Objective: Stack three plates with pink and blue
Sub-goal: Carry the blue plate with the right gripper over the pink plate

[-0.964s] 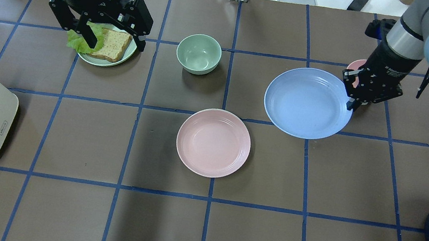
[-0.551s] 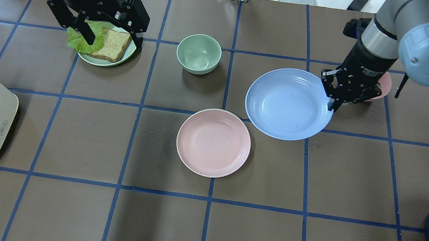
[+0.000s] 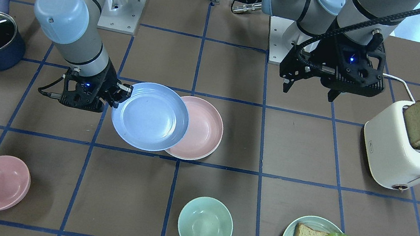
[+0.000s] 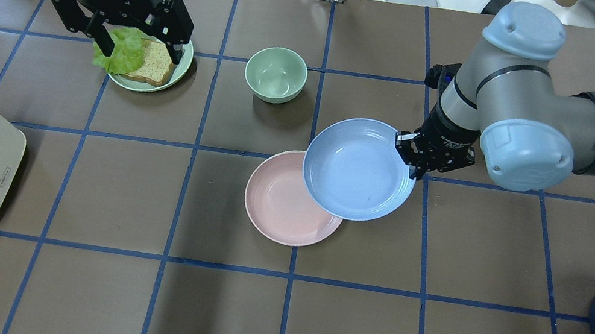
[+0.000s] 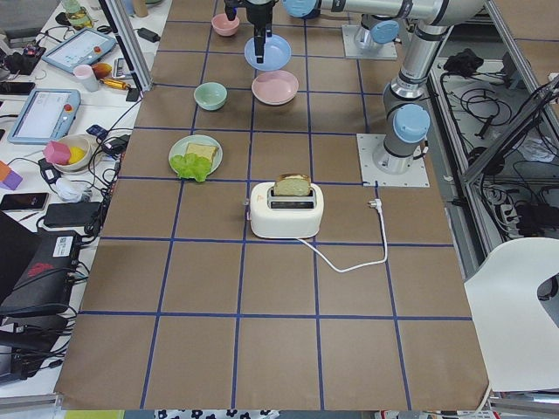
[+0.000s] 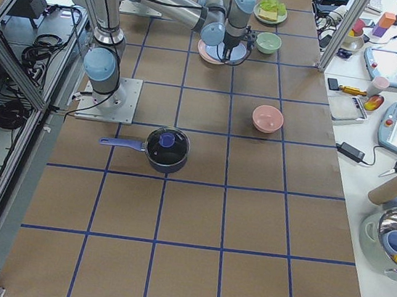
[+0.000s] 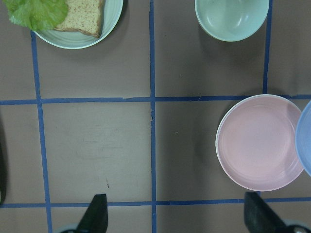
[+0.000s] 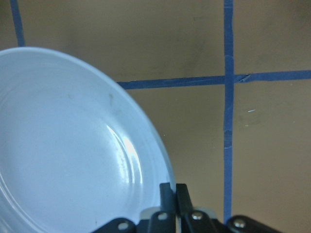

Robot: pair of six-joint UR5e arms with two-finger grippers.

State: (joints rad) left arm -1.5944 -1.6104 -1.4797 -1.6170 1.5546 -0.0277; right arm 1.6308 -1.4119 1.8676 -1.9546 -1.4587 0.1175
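My right claw [image 4: 415,166] is clamped on the rim of the light blue plate [image 4: 355,171]. In its wrist view both fingers [image 8: 168,196] sit pressed together over the lip. The plate hangs above the counter [image 4: 478,254], and its far side overlaps the right part of the pale pink plate [image 4: 278,206], which lies flat near the middle. I cannot tell whether the two touch. My left claw [image 4: 142,54] stands wide and holds nothing, high above bare counter, away from the mint green plate [image 4: 147,88] with bread [image 4: 159,66] and lettuce [image 4: 122,50]. A mint bowl [image 4: 276,74] sits between the arms.
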